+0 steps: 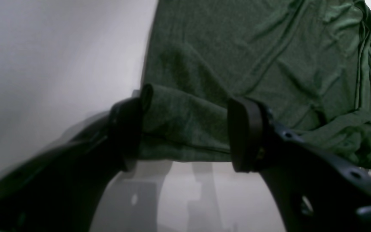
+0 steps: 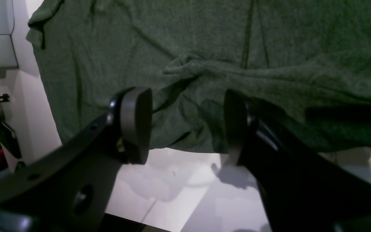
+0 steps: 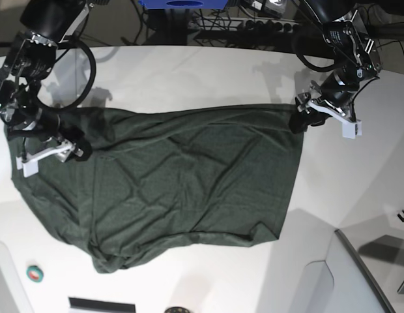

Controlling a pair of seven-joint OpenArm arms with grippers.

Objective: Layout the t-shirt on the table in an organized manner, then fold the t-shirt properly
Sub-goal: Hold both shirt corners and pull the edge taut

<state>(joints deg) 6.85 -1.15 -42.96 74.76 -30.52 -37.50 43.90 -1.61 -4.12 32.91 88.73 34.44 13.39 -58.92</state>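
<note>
The dark green t-shirt (image 3: 182, 176) lies spread and wrinkled across the white table (image 3: 208, 72). My left gripper (image 3: 301, 119) stands at the shirt's far right corner. In the left wrist view, that gripper (image 1: 187, 135) is open, and a rolled fold of the t-shirt (image 1: 185, 125) sits between its wide-apart fingers. Over the shirt's left part is my right gripper (image 3: 75, 149). Seen from the right wrist, this gripper (image 2: 187, 125) is open too, its pads straddling the bunched hem of the t-shirt (image 2: 185, 80).
A small green tape roll (image 3: 35, 274) lies near the front left. A white bin (image 3: 348, 280) stands at the front right, and a small black hook (image 3: 403, 216) lies at the right edge. Cables and a blue object (image 3: 182, 3) sit behind the table.
</note>
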